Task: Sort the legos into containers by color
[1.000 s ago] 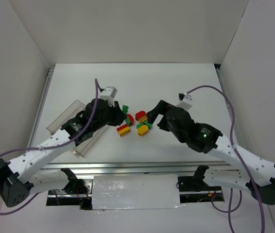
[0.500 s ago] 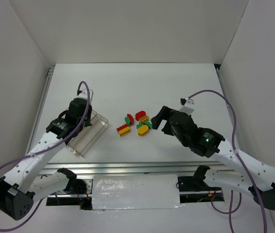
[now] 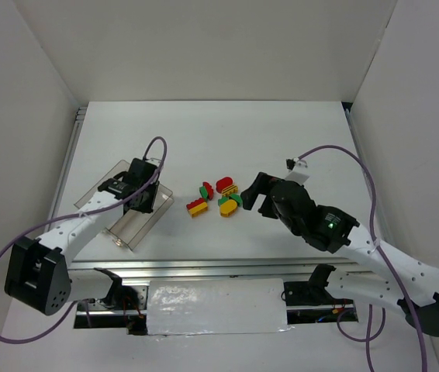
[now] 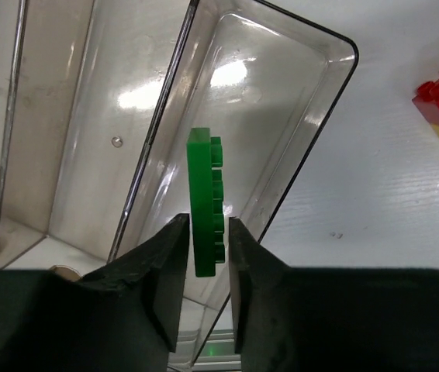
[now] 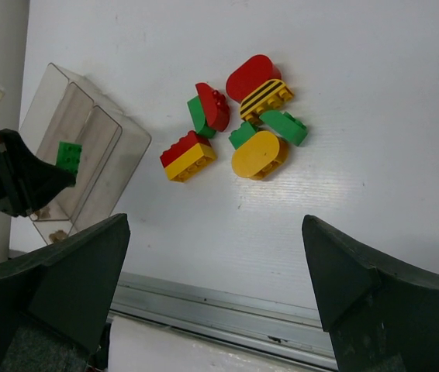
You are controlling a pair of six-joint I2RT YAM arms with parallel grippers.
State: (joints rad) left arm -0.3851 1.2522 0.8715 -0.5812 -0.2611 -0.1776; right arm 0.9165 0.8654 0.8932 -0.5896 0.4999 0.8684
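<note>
Green brick (image 4: 205, 203) held on edge above the clear tray (image 4: 312, 147), ready for release.
The left gripper (image 4: 206, 223) pinches the brick's lower end between both fingers, over what looks like the outer of 3 compartments, the one nearest the loose legos (image 5: 235, 128). The brick hangs close to the divider wall (height above the floor is hard to judge). Nudging it toward the compartment's middle and lowering it before opening should stop it from bouncing or tipping over that wall. The right gripper (image 5: 213, 232) hovers with fingers spread wide, holding nothing, to the right of the pile. Bare table (image 5: 359, 116) surrounds the pile, so it has room to approach. The red-and-yellow brick (image 5: 188, 155) lies nearest the tray, yet apart from it.
</note>
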